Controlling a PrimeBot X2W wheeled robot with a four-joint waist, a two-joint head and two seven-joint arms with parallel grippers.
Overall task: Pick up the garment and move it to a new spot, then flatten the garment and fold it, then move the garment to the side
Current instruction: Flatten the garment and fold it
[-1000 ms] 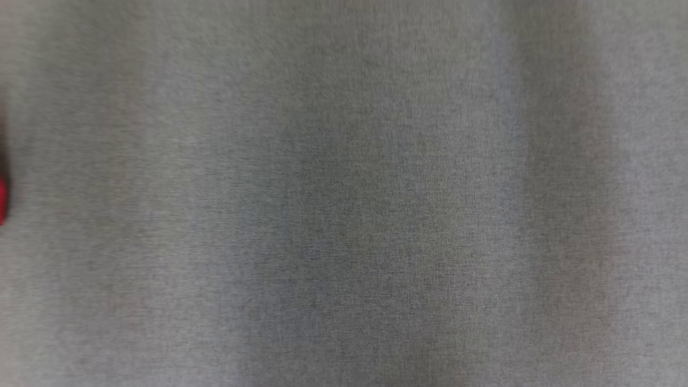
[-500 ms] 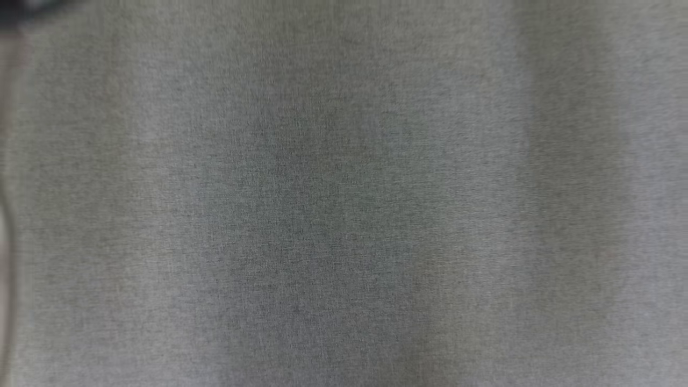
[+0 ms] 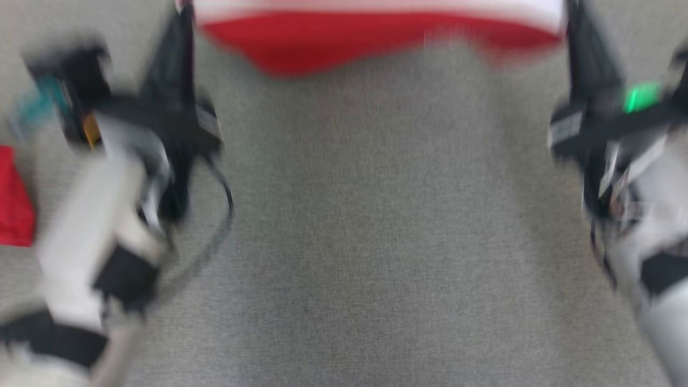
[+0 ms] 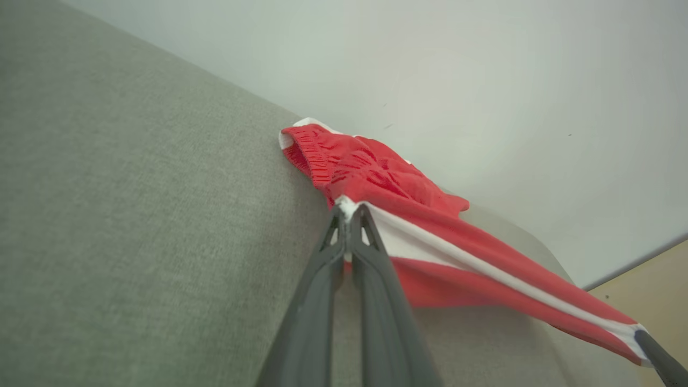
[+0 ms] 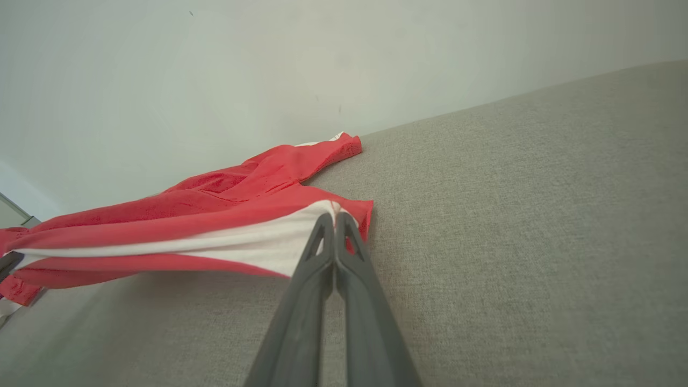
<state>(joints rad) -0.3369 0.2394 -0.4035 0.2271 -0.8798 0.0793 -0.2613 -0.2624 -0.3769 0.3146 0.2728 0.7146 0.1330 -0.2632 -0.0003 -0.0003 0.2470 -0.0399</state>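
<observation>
Step in hand: carrying the garment, stretched between both arms, toward its laying-down spot.

1. I am pinching the garment (image 4: 430, 226) with the left gripper (image 4: 349, 210). Its two fingers are pressed together on the corner where the white band ends. The right gripper (image 5: 334, 219) is gripping the opposite corner of that band, its fingers closed onto the cloth.
2. Between the two grippers the banded edge is running taut and nearly straight. Beyond the fingertips the rest of the red cloth is trailing in loose folds, and its far part is lying on the surface (image 5: 510, 215). By my judgement the garment is not yet flat.
3. For a clean lay-down I am aiming to hold both grippers at one height with light tension on the band. I am planning to draw the edge back toward me, so the trailing cloth is pulled out flat behind it rather than bunching underneath. Releasing one corner early is likely to collapse the edge.
4. The surface is spreading below and to both sides of the fingers as grey woven upholstery. It is looking slightly grippy, so the cloth is likely to drag rather than slide.
5. Outboard of the left gripper, the blurred head view is showing a red patch (image 3: 13, 199); I cannot tell what it is.
6. Past the surface's far edge, a plain pale wall (image 4: 484, 80) is rising, with a tan strip (image 4: 645, 285), probably floor, beside it.
</observation>
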